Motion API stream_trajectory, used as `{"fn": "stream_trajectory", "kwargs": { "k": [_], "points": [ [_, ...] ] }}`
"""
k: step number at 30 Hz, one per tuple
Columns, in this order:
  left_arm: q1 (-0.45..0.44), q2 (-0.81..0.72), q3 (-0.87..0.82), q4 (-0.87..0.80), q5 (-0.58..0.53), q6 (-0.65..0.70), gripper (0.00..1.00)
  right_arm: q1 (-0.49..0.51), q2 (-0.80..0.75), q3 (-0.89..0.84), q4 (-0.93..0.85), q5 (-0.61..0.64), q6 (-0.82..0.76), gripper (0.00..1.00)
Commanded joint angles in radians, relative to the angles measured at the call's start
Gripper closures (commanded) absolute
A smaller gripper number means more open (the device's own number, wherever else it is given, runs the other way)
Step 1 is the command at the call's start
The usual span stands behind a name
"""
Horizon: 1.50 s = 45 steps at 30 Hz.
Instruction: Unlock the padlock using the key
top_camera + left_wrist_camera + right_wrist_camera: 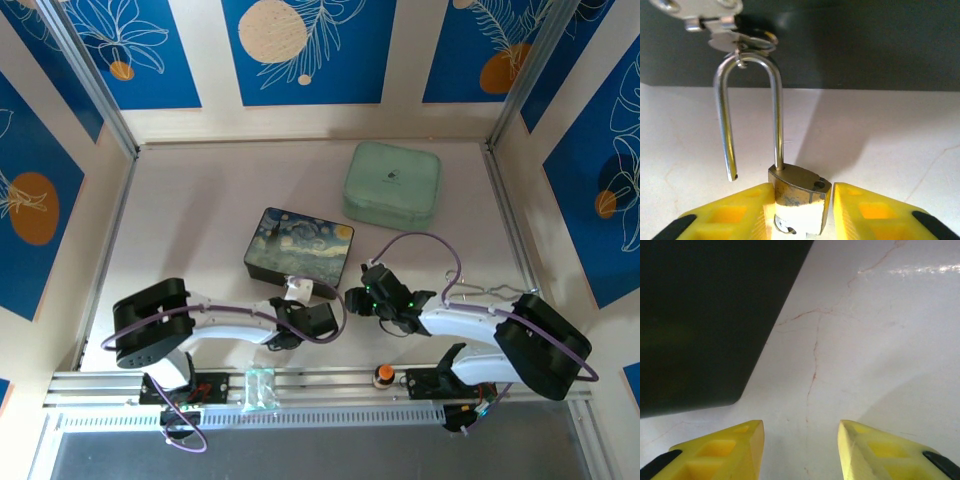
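Top view: the left gripper [300, 300] and right gripper [355, 298] sit just beside each other in front of the dark starry-night painted box [300, 245]. The mark on the pale green rounded case [393, 183] is too small to read.

Left wrist view: the small brass padlock [800, 187] stands between the yellow fingers [730, 220]; I cannot tell whether they clamp it. Its silver shackle [776, 115] runs straight away toward the box, one leg free. The thin silvery key [710, 10] hangs on a ring at the shackle's far end.

Right wrist view: the jaws stand apart over the bare white table [880, 340], holding nothing, so this arm looks best placed to take the key.

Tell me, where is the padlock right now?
In the left wrist view, the padlock sits between the yellow fingers of the left pincer, its open shackle pointing at the dark box.
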Motion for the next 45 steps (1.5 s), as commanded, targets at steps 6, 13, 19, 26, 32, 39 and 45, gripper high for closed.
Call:
{"fn": "stream_trajectory", "kwargs": {
  "k": [6,13,19,26,32,39,45],
  "points": [
    [0.048,-0.247,-0.123,0.149,0.118,0.013,0.44,0.057,-0.188,-0.058,-0.025,-0.013,-0.018,0.53],
    [0.193,-0.45,-0.181,0.239,0.3,0.136,0.27,0.144,-0.367,-0.045,-0.109,-0.012,0.005,0.51],
    [0.316,-0.6,-0.179,0.217,0.348,0.22,0.2,0.256,-0.287,0.038,-0.068,0.013,-0.02,0.5],
    [0.478,-0.705,-0.275,0.322,0.484,0.203,0.16,0.313,0.073,0.262,-0.022,-0.019,-0.072,0.51],
    [0.546,-0.746,-0.315,0.346,0.544,0.193,0.15,0.286,0.326,0.408,-0.018,-0.053,-0.051,0.56],
    [0.549,-0.776,-0.355,0.34,0.54,0.183,0.14,0.289,0.46,0.485,0.014,-0.088,-0.074,0.56],
    [0.55,-0.778,-0.396,0.397,0.555,0.149,0.12,0.282,0.509,0.484,0.041,-0.094,-0.054,0.58]
  ]
}}
